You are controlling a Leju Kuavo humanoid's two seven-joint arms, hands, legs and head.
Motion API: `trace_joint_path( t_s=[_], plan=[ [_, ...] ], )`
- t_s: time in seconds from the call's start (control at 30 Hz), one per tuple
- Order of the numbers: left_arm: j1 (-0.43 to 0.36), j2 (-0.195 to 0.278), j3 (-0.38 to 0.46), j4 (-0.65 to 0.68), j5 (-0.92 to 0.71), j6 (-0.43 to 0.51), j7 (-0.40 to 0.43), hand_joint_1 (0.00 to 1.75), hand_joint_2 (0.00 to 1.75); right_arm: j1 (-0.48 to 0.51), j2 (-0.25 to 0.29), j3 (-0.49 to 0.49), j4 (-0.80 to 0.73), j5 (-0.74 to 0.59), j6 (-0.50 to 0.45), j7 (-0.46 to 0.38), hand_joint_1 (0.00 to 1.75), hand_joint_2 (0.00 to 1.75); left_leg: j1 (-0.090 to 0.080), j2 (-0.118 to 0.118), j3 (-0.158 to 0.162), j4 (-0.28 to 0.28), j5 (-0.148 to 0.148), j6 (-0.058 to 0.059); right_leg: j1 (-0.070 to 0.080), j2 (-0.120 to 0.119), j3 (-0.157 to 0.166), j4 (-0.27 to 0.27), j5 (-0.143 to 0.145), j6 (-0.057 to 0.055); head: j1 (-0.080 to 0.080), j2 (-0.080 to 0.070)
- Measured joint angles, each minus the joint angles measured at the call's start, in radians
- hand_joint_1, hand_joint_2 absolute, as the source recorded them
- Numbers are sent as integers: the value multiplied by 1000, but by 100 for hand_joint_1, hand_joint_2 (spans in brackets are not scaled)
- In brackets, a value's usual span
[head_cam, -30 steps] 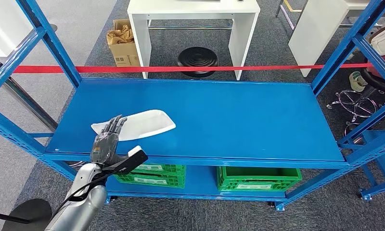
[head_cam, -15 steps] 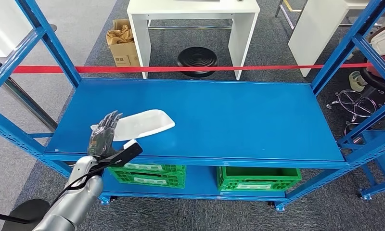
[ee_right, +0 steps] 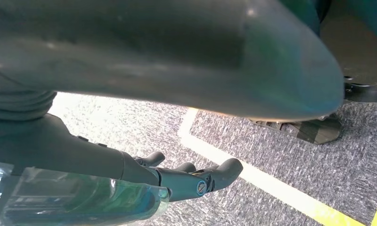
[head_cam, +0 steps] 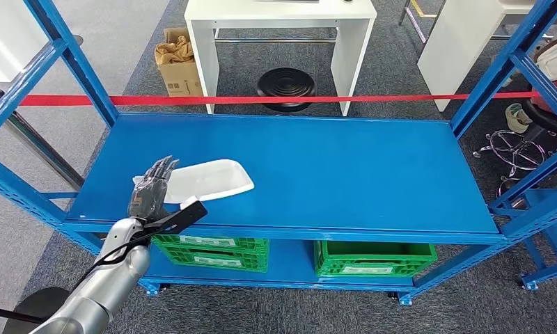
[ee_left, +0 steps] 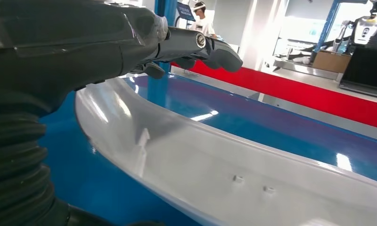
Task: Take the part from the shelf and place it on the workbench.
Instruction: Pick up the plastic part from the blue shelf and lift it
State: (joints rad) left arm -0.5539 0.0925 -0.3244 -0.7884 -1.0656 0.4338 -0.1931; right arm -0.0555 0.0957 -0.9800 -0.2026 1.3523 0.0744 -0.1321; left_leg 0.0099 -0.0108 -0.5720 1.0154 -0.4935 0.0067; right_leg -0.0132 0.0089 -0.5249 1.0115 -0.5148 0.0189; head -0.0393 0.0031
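Head view: left hand [head_cam: 149, 197] reaches over the shelf's [head_cam: 345, 174] front left edge, fingers stretched flat and apart, holding nothing.
Hidden: the hand covers the part's [head_cam: 209, 179] left end, so whether the fingertips touch it is hard to tell from here.
Left wrist view: fingers [ee_left: 215, 47] hang straight just above the part's [ee_left: 215, 169] rim, not closed round it; the part's far end is cut off.
Part: white shallow tray shape, lying flat on the blue shelf, left of centre, near the front.
Right hand [ee_right: 186, 181]: hanging by the floor, fingers loosely curled and apart, nothing in it.
Below: green crates [head_cam: 373, 256] on the lower level.
Behind: red tape [head_cam: 296, 99], then a white table [head_cam: 279, 14].
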Motion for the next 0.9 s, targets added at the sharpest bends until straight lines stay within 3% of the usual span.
trace_joint_path(
  t_s=[0.4,0.53,0.9],
  plan=[
    [-39,-25,-31,55,-11,8,-3,0,175,2,1,0,0,0,-1,-5,0,0,0,0,0,0,0,0,0,0,0,0,0,0,0,0],
    [-43,-28,-37,62,-11,9,-5,172,175,2,3,1,0,3,-1,-5,0,0,0,0,0,0,0,0,0,0,0,0,0,0,0,0],
    [-43,-29,-50,77,-4,4,-26,175,175,2,5,2,0,3,-2,-5,0,0,0,0,0,0,0,0,0,0,0,0,0,0,0,0]
  ],
)
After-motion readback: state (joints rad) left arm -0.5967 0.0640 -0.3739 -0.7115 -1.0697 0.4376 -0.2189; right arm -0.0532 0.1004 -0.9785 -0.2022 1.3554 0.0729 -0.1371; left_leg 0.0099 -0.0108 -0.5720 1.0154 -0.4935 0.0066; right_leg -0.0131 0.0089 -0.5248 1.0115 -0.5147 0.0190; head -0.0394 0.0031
